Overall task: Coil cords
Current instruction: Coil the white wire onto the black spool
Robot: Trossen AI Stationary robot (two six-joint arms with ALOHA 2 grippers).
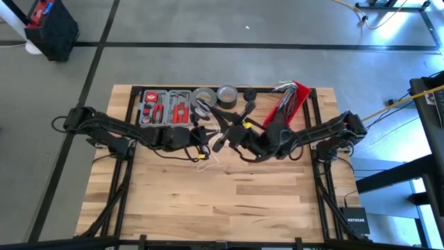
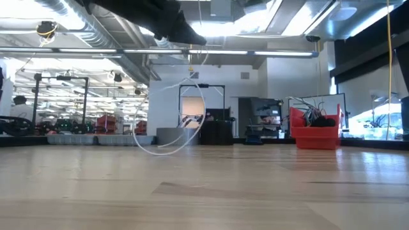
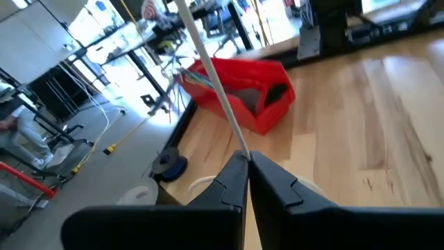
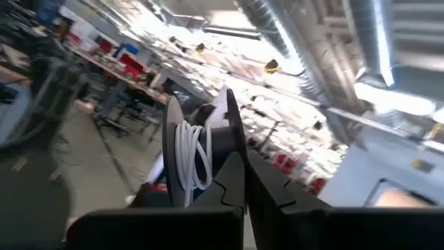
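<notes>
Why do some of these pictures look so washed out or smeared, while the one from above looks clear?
Low view: ceiling lights glare above the arm, the white cord loop reads pale against them. Right wrist view: the right gripper points up at bright lights, the room is smeared. Left wrist view: the red bin is soft. High view: evenly lit.

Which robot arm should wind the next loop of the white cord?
Probably the left. Its left pincer is shut on the loose white cord, free to feed it round. The right pincer is shut holding the wound coil, so it looks better staying put.
</notes>
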